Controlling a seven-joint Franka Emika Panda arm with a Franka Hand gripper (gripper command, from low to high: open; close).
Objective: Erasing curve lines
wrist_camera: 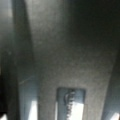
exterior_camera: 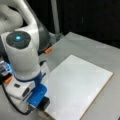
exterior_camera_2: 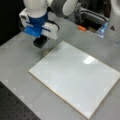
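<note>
The white board (exterior_camera: pixel 80 85) lies flat on the grey table (exterior_camera: pixel 100 47), and it shows in both front views (exterior_camera_2: pixel 75 80). My gripper (exterior_camera_2: pixel 40 43) hangs over the table beside the board at a front view's upper left, shut on a dark eraser block (exterior_camera: pixel 44 103). In both front views the board's face looks blank and no curve lines show on it. The wrist view is filled by the block's dark grey surface (wrist_camera: pixel 72 50). Low in it, a small light patch carries a short dark wavy squiggle (wrist_camera: pixel 68 101), which may be the curve lines.
A bright glare spot (exterior_camera_2: pixel 88 60) sits on the board. An orange clamp (exterior_camera_2: pixel 81 28) and cables lie at the table's back edge. The arm's white base (exterior_camera: pixel 22 22) stands beside the board. A black perforated surface (exterior_camera_2: pixel 15 107) borders the table.
</note>
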